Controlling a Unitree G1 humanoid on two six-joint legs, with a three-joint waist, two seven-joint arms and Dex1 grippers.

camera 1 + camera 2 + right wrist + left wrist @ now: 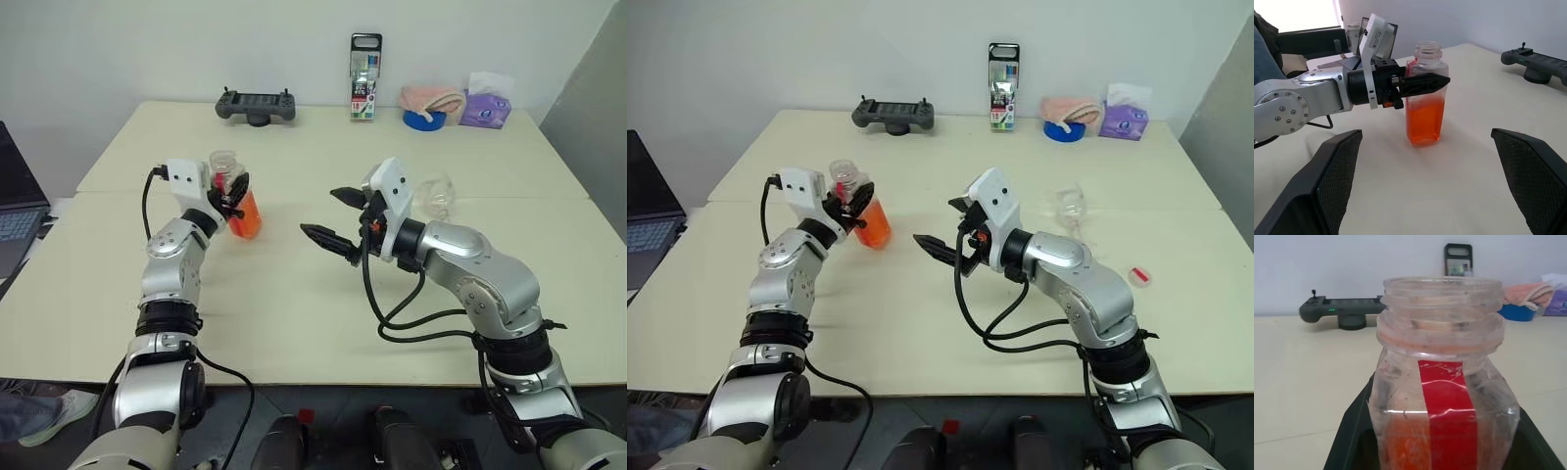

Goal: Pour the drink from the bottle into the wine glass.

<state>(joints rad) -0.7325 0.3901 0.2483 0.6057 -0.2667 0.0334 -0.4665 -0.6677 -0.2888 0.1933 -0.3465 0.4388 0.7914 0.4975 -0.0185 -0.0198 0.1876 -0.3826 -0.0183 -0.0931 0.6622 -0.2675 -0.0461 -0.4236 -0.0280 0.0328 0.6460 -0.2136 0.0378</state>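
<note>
The bottle [235, 188] is a small clear one with a red label strip and an open neck, upright at the table's left middle. The orange drink [246, 218] fills its lower half. My left gripper [233, 202] is shut on the bottle's upper body, and its black fingers [1349, 435] flank the bottle in the left wrist view. My right gripper [323, 213] hangs open over the table's middle, pointing left at the bottle [1424, 105] with nothing between its fingers [1334, 176]. The wine glass [1070, 206] stands behind my right arm, partly hidden by it.
A small red-and-white cap [1139, 276] lies on the table at the right. Along the far edge sit a game controller [256, 105], a marker pack [365, 78], a blue tape roll [424, 119], a pink cloth [431, 97] and a purple tissue pack [486, 106]. A laptop [15, 211] stands at the left.
</note>
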